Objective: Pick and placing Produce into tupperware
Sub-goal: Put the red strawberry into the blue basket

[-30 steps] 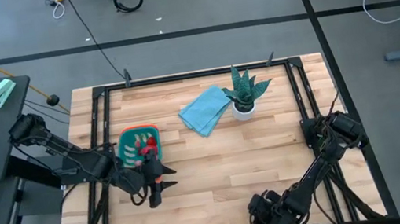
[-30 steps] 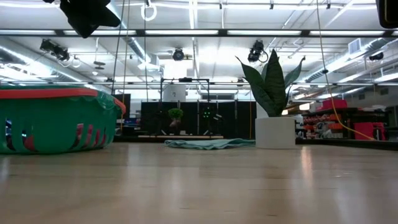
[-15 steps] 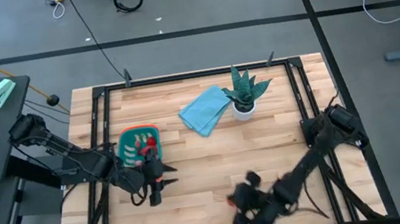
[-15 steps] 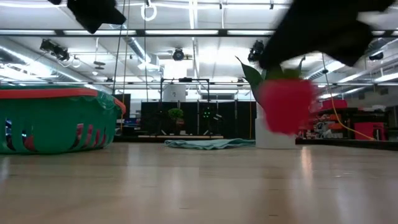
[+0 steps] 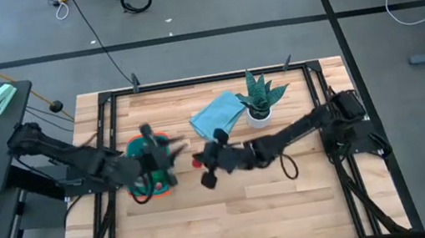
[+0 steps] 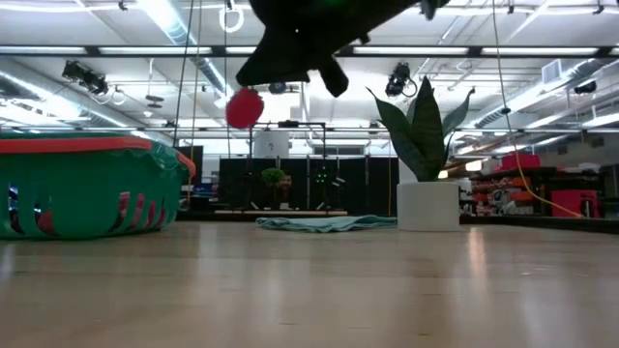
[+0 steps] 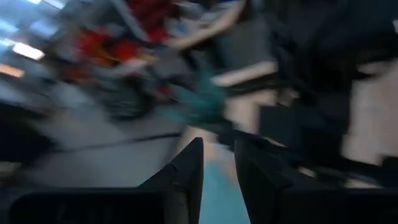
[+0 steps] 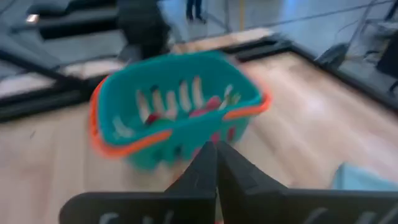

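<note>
1. Since the frames half a second earlier, the right arm has swung from the lower centre of the high view up to mid-frame, reaching leftward across the table, and the left arm has lifted from below the tupperware to lie over it.
2. Largest of the task's things, the teal tupperware with its orange rim sits at the left of the high view; in the right wrist view it fills the upper middle, with red and pink pieces showing inside.
3. Behind it on the table lie a light blue folded cloth and a spiky potted plant, neither part of the job.
4. At mid-frame the right gripper hangs above the table just right of the tupperware, its fingers drawn close together around a small red toy fruit, which the low view shows as a red ball held well clear of the wood.
5. Hovering blurred over the tupperware is the left gripper; its wrist view shows the two fingers standing slightly apart with nothing between them.
6. Judging by its look, the fruit is light, rigid and smooth, so it may roll or slip; a pinch across its widest part seems safest, released low over the tupperware.
</note>
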Available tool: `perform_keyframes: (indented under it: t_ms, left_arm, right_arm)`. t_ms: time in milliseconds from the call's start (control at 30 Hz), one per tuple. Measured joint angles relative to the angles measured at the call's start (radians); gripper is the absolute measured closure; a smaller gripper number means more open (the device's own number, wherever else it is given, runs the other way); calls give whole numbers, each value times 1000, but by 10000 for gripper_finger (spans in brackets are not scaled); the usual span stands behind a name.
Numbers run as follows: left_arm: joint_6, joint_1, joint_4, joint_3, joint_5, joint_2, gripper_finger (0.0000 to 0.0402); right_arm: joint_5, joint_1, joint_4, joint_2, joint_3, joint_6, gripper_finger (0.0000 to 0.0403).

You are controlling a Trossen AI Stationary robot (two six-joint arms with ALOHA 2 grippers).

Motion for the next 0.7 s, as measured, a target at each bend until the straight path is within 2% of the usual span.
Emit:
perform_keyframes:
  t_ms: [100,200,333,467,567,700]
  left_arm:
    - [193,-2,-12,114,-214,0,308]
    - [303,17,-2,231,-392,-2,307]
    - [323,61,-8,341,-415,-4,307]
    - [342,120,-8,410,-414,-8,310]
    - [347,163,-9,436,-415,-7,312]
    - [344,199,-26,441,-415,-6,311]
  right_arm:
    - [-6,-47,85,0,0,-35,402]
    - [-112,-84,282,18,2,-101,402]
    - [-207,-104,516,105,32,-159,403]
    - [-217,-110,542,263,213,-171,403]
    - [-226,-112,478,392,396,-231,402]
    - [-225,-112,172,496,611,-295,388]
